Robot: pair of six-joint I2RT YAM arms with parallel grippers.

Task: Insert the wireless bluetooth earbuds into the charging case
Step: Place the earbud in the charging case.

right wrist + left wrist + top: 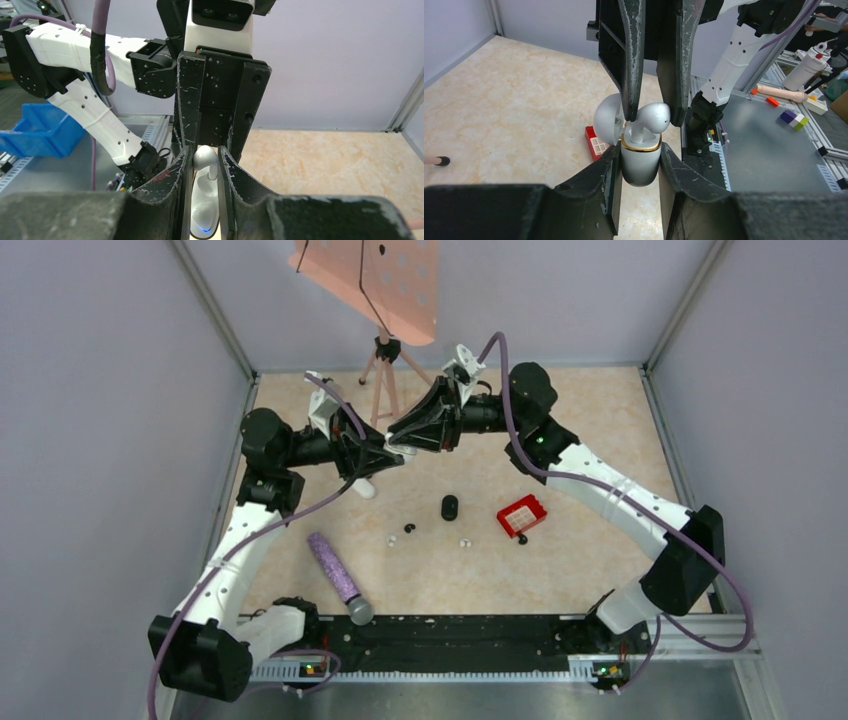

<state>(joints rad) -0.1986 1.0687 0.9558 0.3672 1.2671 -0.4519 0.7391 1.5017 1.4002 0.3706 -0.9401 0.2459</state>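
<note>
Left end effector [385, 458] and right end effector [408, 432] meet tip to tip above the far middle of the bench [590, 420] in the overhead view, where their grips are too small to read. On the bench nearer the arm bases lie a small black cylinder [449, 507], a red basket [522, 515] to its right with a pale inside whose contents cannot be made out, and a purple-handled microphone [335, 570] to the left. A few tiny white and dark bits [465, 541] are scattered between them, one dark bit right against the basket's near edge.

From the left wrist, the left end effector is pressed onto the charging case [640, 167], one finger on each side of its white body just below the gold rim. The case stands upright with its lid [605, 117] swung open to the left. The right end effector comes in from above and pinches an earbud [651, 120]. The earbud's stem points down into the mouth of the case while its rounded head sits above the rim. The red basket shows behind, on the bench.

From the right wrist, the right fingers [186, 165] clamp the earbud by its head. The open case lies beyond it, a blue light glowing at its lower edge, with the left end effector behind.
</note>
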